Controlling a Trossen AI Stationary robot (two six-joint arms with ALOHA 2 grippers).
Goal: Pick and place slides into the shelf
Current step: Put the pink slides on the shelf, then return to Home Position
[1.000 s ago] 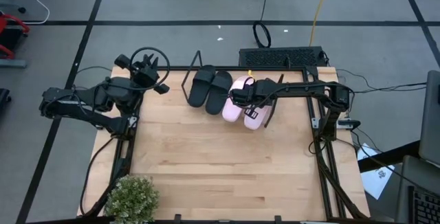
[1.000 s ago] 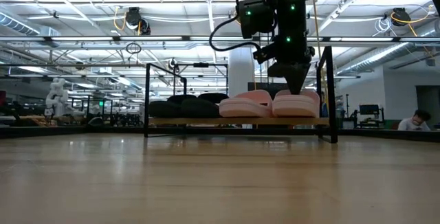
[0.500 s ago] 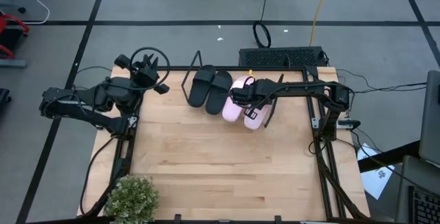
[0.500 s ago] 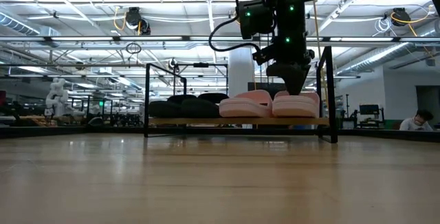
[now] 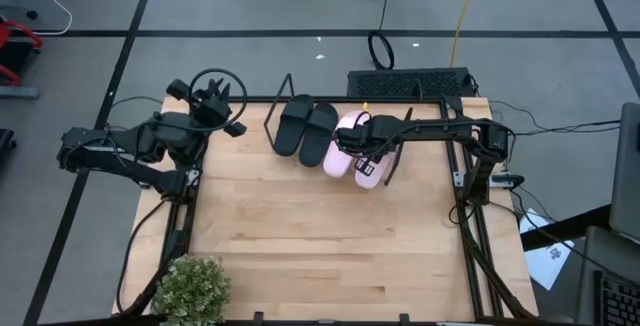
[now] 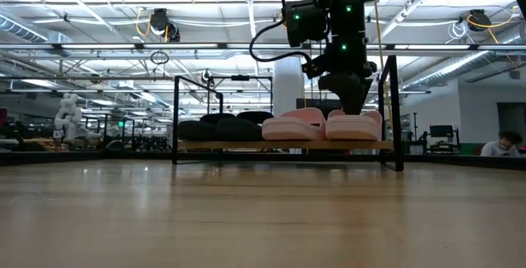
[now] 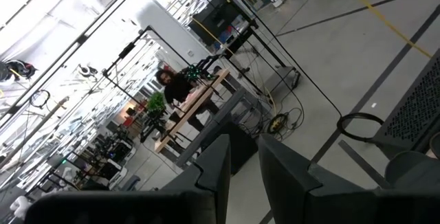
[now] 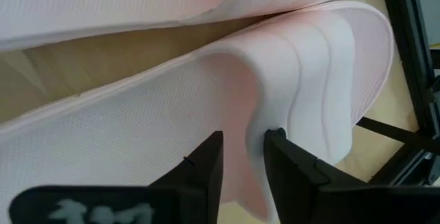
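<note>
From above, my right gripper [image 5: 350, 142] reached across the far edge of the table [image 5: 320, 236] and sat over the pink slides [image 5: 352, 151] on the shelf [image 5: 284, 88]. All four slides lay in a row there: the black pair [image 5: 306, 126] toward nine o'clock, the pink pair just beside it toward three o'clock. My left gripper [image 5: 215, 96] waited at the table's ten o'clock corner, well apart from the shelf. A plant [image 5: 192, 286] stood at the seven o'clock corner.

From table height, the shelf [image 6: 283, 145] stood at the far side with the black slides [image 6: 223, 127] at its nine o'clock end and the pink slides [image 6: 325, 125] at its three o'clock end. My right gripper [image 6: 352, 103] came down from twelve o'clock onto the pink slide nearest the three o'clock end. A person [image 6: 500, 145] sat far off at three o'clock.

Through my left wrist, my fingers [image 7: 218, 165] stood close together with a narrow gap, holding nothing, pointed out at the room and another person [image 7: 180, 85] at a distant bench.

Through my right wrist, my fingers [image 8: 206, 165] stood part open at the edge of a pink strap [image 8: 313, 80], with the second pink slide [image 8: 172, 4] touching alongside and shelf wood [image 8: 103, 56] showing between the two.
</note>
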